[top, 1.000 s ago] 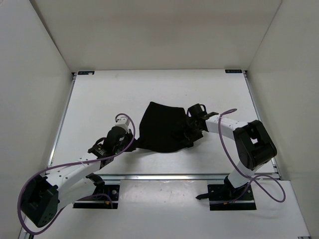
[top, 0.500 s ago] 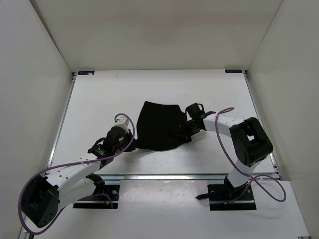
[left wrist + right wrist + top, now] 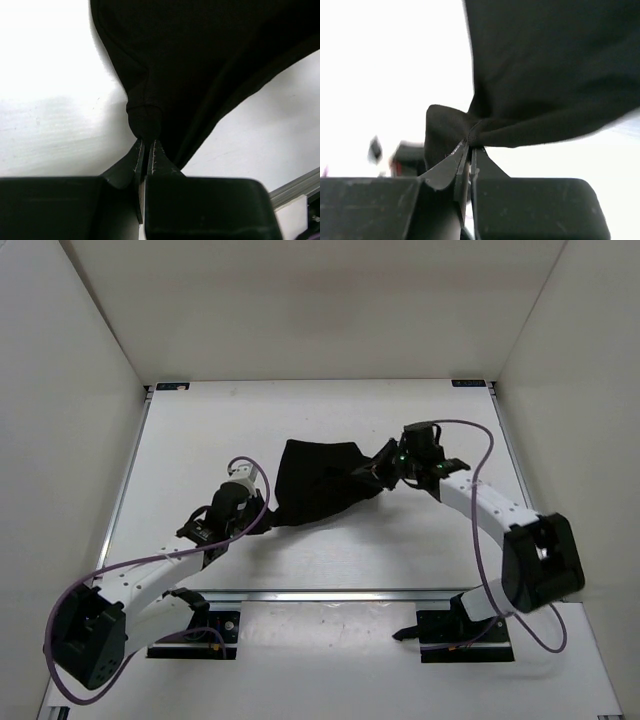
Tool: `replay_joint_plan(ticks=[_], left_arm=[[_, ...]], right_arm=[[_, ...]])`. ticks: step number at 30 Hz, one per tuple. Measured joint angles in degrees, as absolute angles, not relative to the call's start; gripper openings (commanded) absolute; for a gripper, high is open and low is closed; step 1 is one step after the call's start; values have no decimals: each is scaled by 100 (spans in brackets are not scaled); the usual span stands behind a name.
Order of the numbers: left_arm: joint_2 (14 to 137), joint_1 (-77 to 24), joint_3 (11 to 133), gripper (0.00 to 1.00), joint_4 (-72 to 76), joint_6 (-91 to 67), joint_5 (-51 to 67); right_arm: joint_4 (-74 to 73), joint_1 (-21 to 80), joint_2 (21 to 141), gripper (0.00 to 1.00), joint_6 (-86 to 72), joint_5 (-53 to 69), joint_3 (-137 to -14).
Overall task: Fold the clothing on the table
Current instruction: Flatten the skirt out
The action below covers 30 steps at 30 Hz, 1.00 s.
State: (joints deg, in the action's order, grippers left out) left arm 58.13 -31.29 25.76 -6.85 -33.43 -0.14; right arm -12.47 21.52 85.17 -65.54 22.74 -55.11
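I am gripping the clothing [image 3: 320,485] with both of my claws. My left gripper [image 3: 262,508] is clamping the garment's near-left corner. In my left wrist view the two fingers are pressing together on a small bunched tab of black fabric, and the rest of the cloth is fanning out from them toward the far side. My right gripper [image 3: 386,468] is pinching the garment's right edge. In my right wrist view its fingertips are meeting on a gathered fold, with a little flap sticking out to the left of the pinch and the main sheet spreading up and to the right.

The black garment is sitting around the middle of the table [image 3: 200,440], a little right of centre, and is spanning the gap between my two claws. Its right side is drawing to a point where my right claw is holding it, and its near edge is running in a shallow curve from one pinch to the other. I cannot tell how much of the cloth is resting on the white surface and how much is hanging clear of it.

My left arm is reaching in from the near-left and my right arm is bending in from the right, a purple cable [image 3: 478,540] looping beside it.
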Motion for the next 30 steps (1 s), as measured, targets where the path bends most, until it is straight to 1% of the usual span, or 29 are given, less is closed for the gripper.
replay_joint_plan(ticks=[3,5,8,11,12,13,14,17,20,23,27,30], left_arm=[[5979,-2995,2740,0,-681,-3341,176],[6104,-2919,2805,0,-681,-3321,342],[6263,-2858,2814,0,-683,-3295,598],[6414,-2847,2812,0,-685,-3234,884],[6458,-2847,2812,0,-687,-3203,972],[6499,-2847,2812,0,-687,-3175,1041],[6539,-2849,2812,0,-687,-3146,1118],[6659,-2858,2812,0,-701,-3061,1269],[6724,-2897,2812,0,-711,-2987,1317],[6768,-2956,2812,0,-711,-2908,1339],[6829,-3076,2812,0,-757,-2779,1308],[6862,-3138,2812,0,-781,-2679,1269]], right_arm=[[-550,2123,7791,0,-5894,2851,-4945],[-370,2222,7426,0,-5424,3164,-4517],[-467,2589,7046,0,-4831,3260,-3872],[-672,2794,6514,0,-4541,3319,-2976],[-786,2707,6276,6,-4508,3339,-2639],[-906,2532,6007,14,-4495,3328,-2296],[-1061,2311,5712,25,-4477,3304,-2014],[-1540,1684,4838,47,-4475,3227,-1540],[-1804,1249,4213,53,-4456,3164,-1492],[-1892,1273,4016,56,-4523,3065,-1494],[-1883,2032,4178,54,-4851,2775,-1494],[-1782,2641,4550,54,-5179,2609,-1485]])
